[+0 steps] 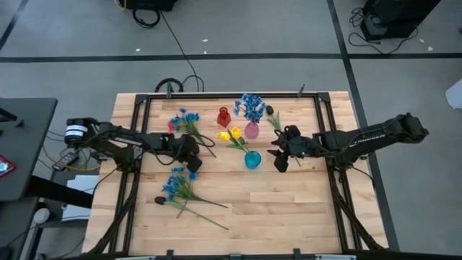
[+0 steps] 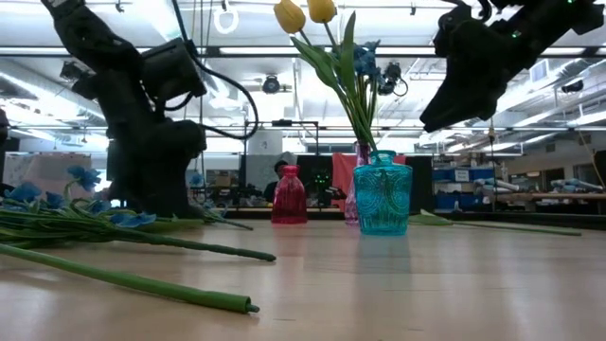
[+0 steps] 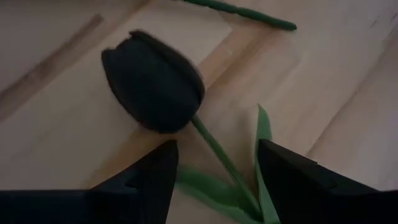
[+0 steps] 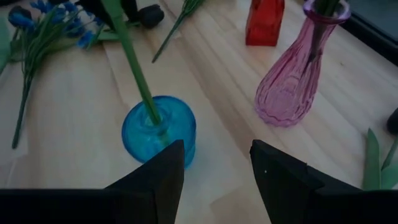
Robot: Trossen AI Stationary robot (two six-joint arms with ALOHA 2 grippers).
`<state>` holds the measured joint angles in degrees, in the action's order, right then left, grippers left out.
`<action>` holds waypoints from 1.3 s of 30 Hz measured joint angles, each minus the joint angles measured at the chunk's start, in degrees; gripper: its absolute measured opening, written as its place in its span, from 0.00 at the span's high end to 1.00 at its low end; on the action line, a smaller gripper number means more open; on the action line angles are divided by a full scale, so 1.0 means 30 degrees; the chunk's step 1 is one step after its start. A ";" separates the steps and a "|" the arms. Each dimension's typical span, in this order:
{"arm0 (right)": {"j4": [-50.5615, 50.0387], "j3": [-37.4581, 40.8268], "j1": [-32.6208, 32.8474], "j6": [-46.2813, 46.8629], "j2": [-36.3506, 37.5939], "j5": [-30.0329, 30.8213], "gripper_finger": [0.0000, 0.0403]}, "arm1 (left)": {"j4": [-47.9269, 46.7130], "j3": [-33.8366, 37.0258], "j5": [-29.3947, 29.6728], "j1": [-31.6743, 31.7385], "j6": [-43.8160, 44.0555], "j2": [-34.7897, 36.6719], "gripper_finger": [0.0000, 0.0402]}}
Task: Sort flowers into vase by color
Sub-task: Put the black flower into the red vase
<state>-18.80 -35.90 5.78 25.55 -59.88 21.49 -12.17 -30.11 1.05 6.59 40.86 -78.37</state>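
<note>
A black tulip (image 3: 152, 81) lies on the wooden table with its green stem (image 3: 217, 152) running back between the fingers of my left gripper (image 3: 214, 180). That gripper (image 1: 193, 165) is open just above it and touches nothing. My right gripper (image 4: 214, 171) is open and empty, raised just right of the teal vase (image 1: 252, 159). The teal vase (image 4: 158, 130) holds yellow tulips (image 1: 231, 134). The pink vase (image 1: 251, 130) holds blue blossoms (image 1: 250, 107). The red vase (image 1: 224, 117) stands beside the pink one.
Blue sprays lie on the table at the far left (image 1: 186, 119) and near left (image 1: 175, 186), the latter with long stems (image 2: 133, 279). Another dark bloom (image 1: 269, 110) lies at the far side beside the pink vase. Black frame rails (image 1: 326, 137) run along the table's sides.
</note>
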 joint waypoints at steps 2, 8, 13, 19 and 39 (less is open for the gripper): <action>0.0019 0.0000 0.0153 -0.0005 0.0007 -0.0005 0.51 | -0.0008 -0.0203 0.0557 -0.0016 -0.0417 -0.0157 0.44; 0.0027 0.0000 0.0557 -0.0001 0.0007 -0.0027 0.51 | 0.0027 -0.0614 0.1643 0.0052 -0.1119 -0.0287 0.54; 0.0114 0.0000 0.0775 0.0046 0.0007 -0.0008 0.51 | -0.0299 -0.0496 0.1985 0.0149 -0.1564 -0.0503 0.62; 0.0208 0.0007 0.0784 0.0053 0.0000 -0.0005 0.51 | -0.0138 -0.0496 0.1689 0.0181 -0.1960 -0.0568 0.70; 0.0200 0.0007 0.0374 0.1658 0.0200 0.0358 0.51 | 0.0752 -0.0496 0.2278 0.0637 -0.7785 0.1729 0.92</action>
<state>-18.20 -35.88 6.91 30.53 -59.28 22.56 -9.92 -31.59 7.88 8.51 17.50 -73.18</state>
